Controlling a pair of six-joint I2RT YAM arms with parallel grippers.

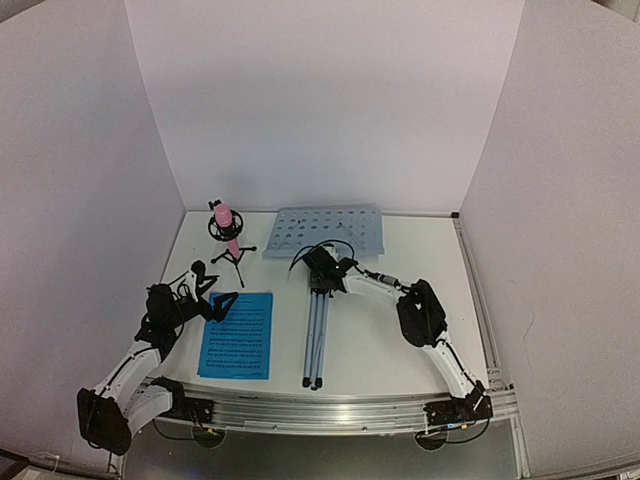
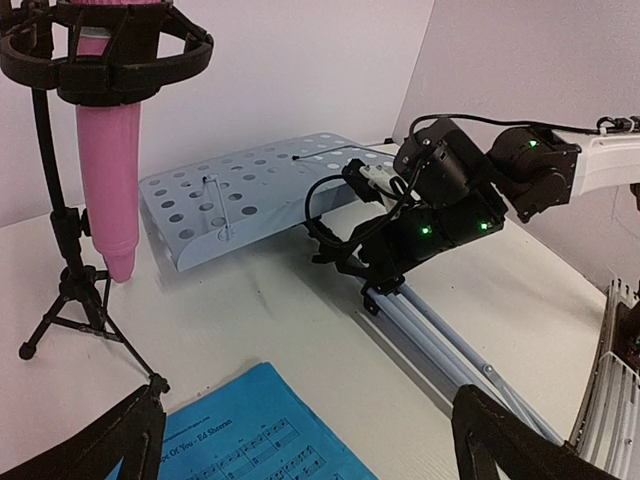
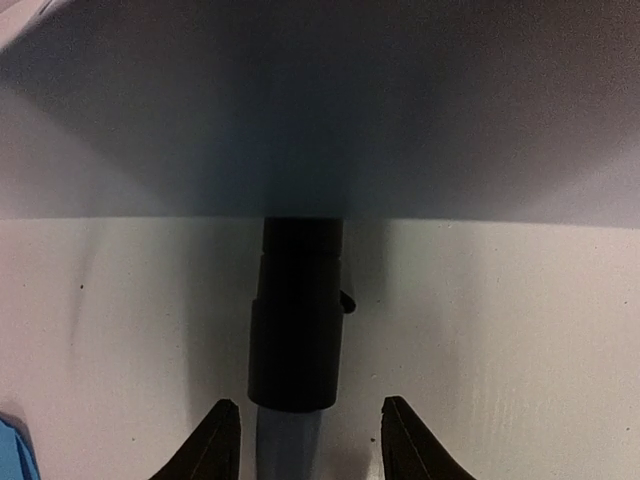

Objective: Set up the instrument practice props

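The pale blue-grey perforated stand desk (image 1: 325, 230) lies flat at the back of the table, joined to the folded silver tripod (image 1: 317, 335) that lies pointing toward me. My right gripper (image 1: 322, 268) is open; its fingers (image 3: 215, 445) straddle the silver tube (image 3: 290, 445) just below the black collar (image 3: 295, 315), under the desk (image 3: 320, 110). A bright blue sheet of music (image 1: 238, 335) lies flat at the front left; I cannot tell if a second lies under it. My left gripper (image 1: 215, 300) hangs open and empty over the sheet's (image 2: 250, 440) far edge.
A pink microphone (image 1: 226, 222) on a small black tripod stands at the back left, close beside the desk's left end; it fills the left of the left wrist view (image 2: 105, 150). White walls close in three sides. A metal rail (image 1: 320, 410) runs along the near edge.
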